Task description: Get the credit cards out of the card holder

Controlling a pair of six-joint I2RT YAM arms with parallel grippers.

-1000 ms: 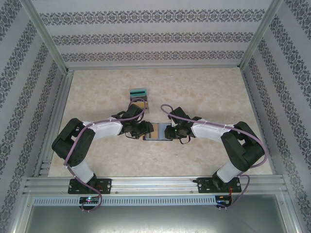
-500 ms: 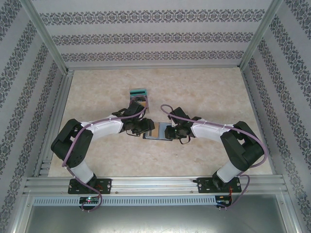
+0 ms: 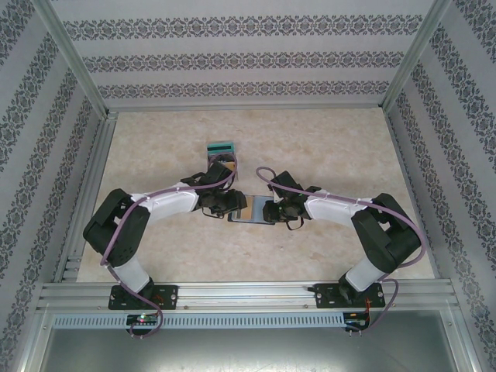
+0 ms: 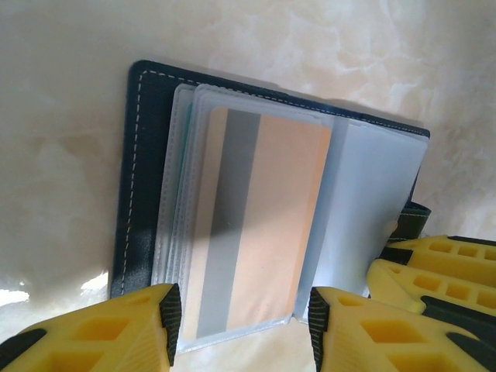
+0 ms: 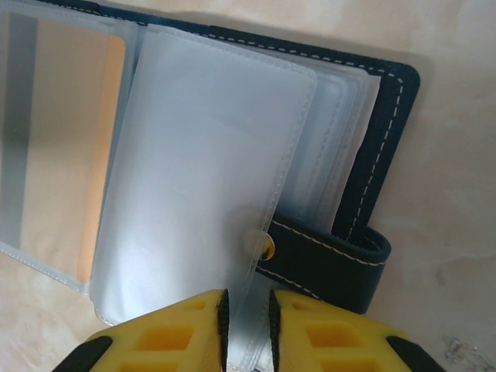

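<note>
On bench [image 3: 325,155], card holder [image 3: 254,211] lies open at frame centre in top view, btwn both arms. A clear sleeve [image 5: 209,170] is nipped at its lower edge by right pincer [image 5: 246,318], jaws nearly closed on it. Orange credit card [image 4: 263,225] w/ grey stripe sits inside its sleeve, mid-frame in left wrist view. Left pincer [image 4: 242,322] is approx. half open, straddling that sleeve's lower edge, gripping nothing. Prob. early stage: holder opened, card not yet out.

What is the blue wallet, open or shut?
Open: the card holder lies spread flat, clear sleeves fanned out, an orange credit card inside one.
</note>
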